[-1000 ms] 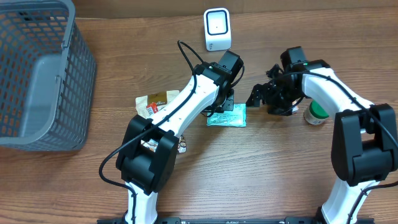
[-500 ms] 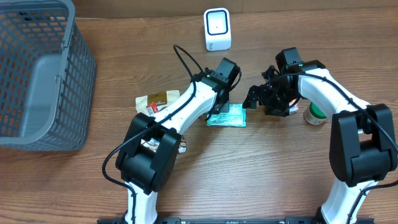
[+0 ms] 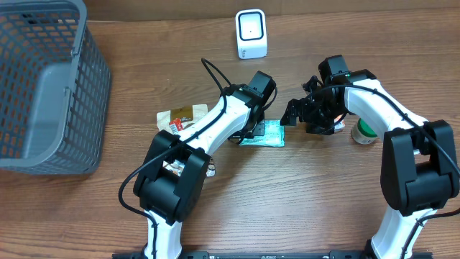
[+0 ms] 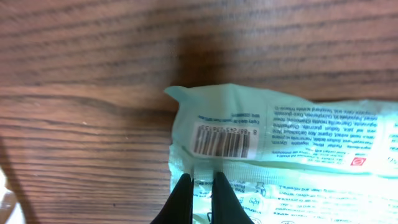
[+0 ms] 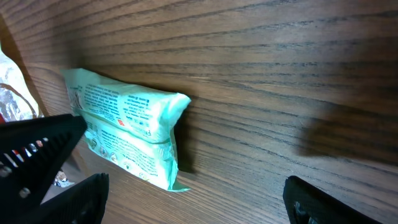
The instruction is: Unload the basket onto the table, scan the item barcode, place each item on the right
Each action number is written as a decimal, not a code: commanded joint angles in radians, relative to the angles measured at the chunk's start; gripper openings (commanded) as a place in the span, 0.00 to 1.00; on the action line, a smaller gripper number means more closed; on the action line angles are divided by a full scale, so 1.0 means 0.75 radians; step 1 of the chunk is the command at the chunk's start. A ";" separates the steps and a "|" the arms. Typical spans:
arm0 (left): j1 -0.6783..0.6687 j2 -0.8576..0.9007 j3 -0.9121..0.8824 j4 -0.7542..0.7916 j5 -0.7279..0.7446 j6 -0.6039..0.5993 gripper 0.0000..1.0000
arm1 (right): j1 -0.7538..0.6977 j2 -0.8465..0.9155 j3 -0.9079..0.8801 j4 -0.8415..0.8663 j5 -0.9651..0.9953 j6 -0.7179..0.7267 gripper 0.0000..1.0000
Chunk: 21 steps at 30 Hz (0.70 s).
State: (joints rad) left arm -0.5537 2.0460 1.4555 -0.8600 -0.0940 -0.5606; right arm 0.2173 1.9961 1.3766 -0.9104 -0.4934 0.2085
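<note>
moved: left gripper [image 4: 203, 190] moved down to packet [image 4: 292, 143] | left: shut over packet seam, barcode [image 4: 222, 140] just ahead, face-up for scanning | right gripper [image 5: 196, 199]: spread, packet just ahead, likely for handover

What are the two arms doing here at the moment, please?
They are working on scanning a teal packet that lies on the table. The left pincer is shut, its tips over the packet's seam, just below the barcode, which faces up. The right pincer is open beside the packet's right end and seems not to touch it. The white scanner stands further back, so the barcode has not yet been shown to it.
</note>
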 commanded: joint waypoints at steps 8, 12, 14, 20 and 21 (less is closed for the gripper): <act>0.035 -0.020 0.012 -0.043 0.052 0.008 0.04 | -0.002 -0.050 0.034 -0.002 0.011 -0.011 0.91; 0.078 -0.026 0.067 -0.061 0.057 0.010 0.04 | -0.002 -0.050 0.034 -0.007 0.014 -0.011 0.92; 0.096 -0.026 0.073 -0.054 0.057 0.009 0.04 | -0.002 -0.050 0.034 -0.011 0.014 -0.011 0.92; 0.112 -0.025 0.073 -0.042 0.056 0.010 0.04 | -0.002 -0.050 0.034 -0.016 0.013 -0.011 0.92; 0.112 -0.025 0.072 -0.033 0.054 0.010 0.04 | -0.002 -0.050 0.034 -0.015 0.013 -0.011 0.92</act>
State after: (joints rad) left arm -0.4644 2.0460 1.4876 -0.8944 -0.0597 -0.5629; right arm 0.2173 1.9961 1.3766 -0.9226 -0.4896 0.2089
